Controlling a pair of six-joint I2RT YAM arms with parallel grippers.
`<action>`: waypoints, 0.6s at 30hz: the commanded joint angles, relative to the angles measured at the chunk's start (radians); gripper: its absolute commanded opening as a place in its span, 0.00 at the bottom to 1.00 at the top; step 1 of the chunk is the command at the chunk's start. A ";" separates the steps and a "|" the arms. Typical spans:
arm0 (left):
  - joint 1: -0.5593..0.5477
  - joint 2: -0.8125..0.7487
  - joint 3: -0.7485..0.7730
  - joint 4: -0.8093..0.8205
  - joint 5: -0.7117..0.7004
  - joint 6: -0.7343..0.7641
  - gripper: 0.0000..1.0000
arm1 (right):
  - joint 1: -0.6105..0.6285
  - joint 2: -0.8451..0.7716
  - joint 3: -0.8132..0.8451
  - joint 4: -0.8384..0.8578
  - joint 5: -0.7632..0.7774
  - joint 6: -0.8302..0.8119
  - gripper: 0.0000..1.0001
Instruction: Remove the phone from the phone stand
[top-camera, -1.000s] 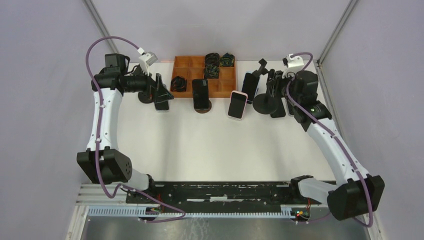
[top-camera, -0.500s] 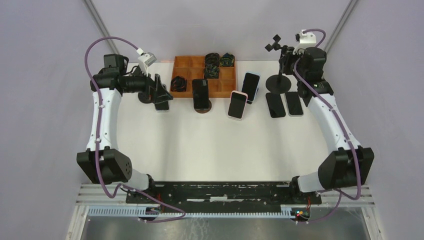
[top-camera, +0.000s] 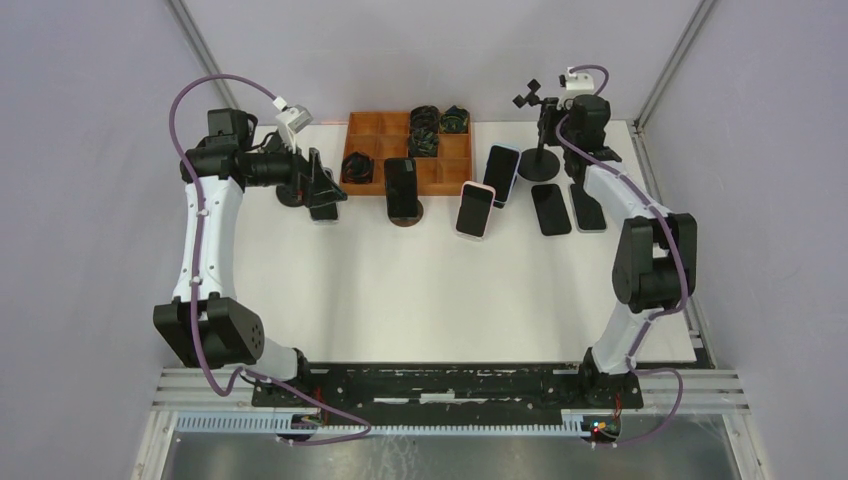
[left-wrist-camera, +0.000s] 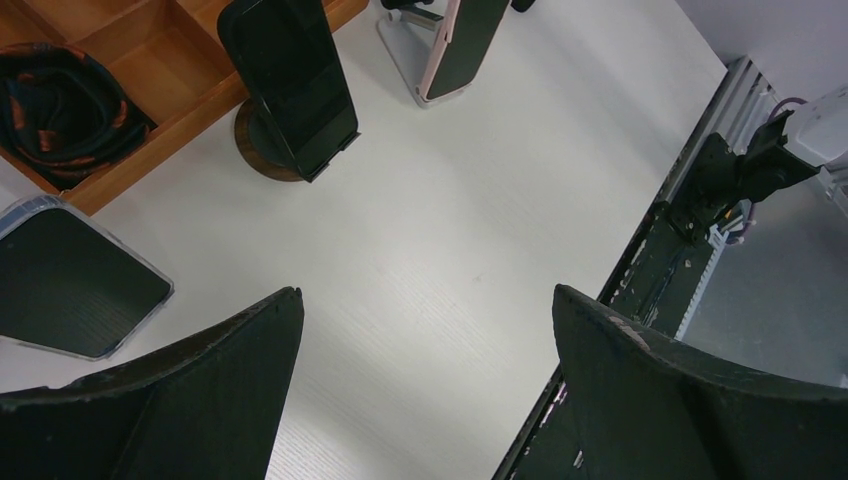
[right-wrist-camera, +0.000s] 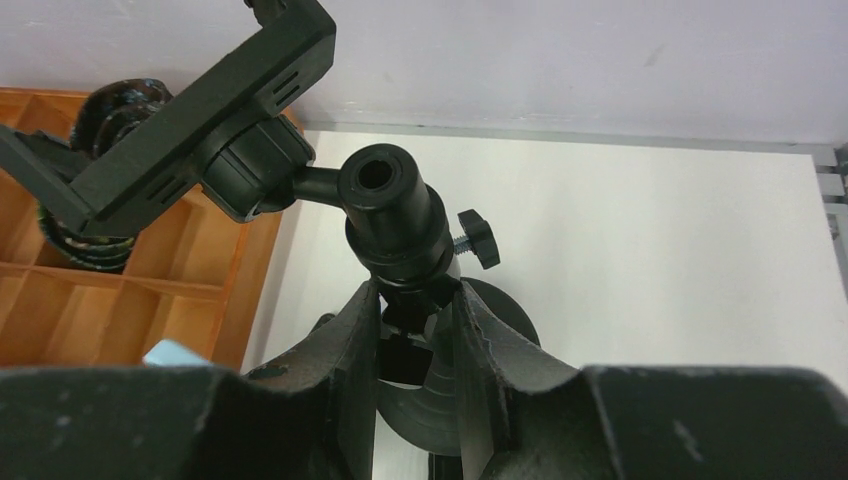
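A black phone (top-camera: 402, 186) (left-wrist-camera: 290, 85) leans on a round dark phone stand (top-camera: 405, 215) in front of the wooden tray. A pink-edged phone (top-camera: 475, 210) (left-wrist-camera: 465, 40) rests on a white stand, and a blue-edged phone (top-camera: 502, 173) leans behind it. My left gripper (top-camera: 325, 188) (left-wrist-camera: 428, 295) hangs open and empty over the back left, beside a flat phone (left-wrist-camera: 70, 280). My right gripper (top-camera: 552, 128) (right-wrist-camera: 415, 290) is shut on the pole of an empty black clamp stand (top-camera: 543, 150) (right-wrist-camera: 390, 210) at the back right.
A wooden tray (top-camera: 455, 175) (left-wrist-camera: 150, 75) holding rolled-up dark cloths stands at the back centre. Two phones (top-camera: 550, 208) (top-camera: 588, 207) lie flat just in front of the clamp stand. A small black base (top-camera: 290, 195) sits by the left gripper. The back wall is close behind the right gripper.
My right arm has carried the empty clamp stand from over the two flat phones back toward the rear right corner. The left arm has not moved.
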 joint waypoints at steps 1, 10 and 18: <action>0.007 -0.001 0.016 -0.007 0.047 0.038 1.00 | -0.003 0.036 0.069 0.273 -0.001 -0.025 0.00; 0.012 0.009 -0.013 -0.001 0.057 0.055 1.00 | -0.004 0.146 0.108 0.403 0.016 -0.106 0.00; 0.021 0.018 -0.018 -0.001 0.065 0.059 1.00 | -0.015 0.228 0.100 0.385 0.008 -0.010 0.00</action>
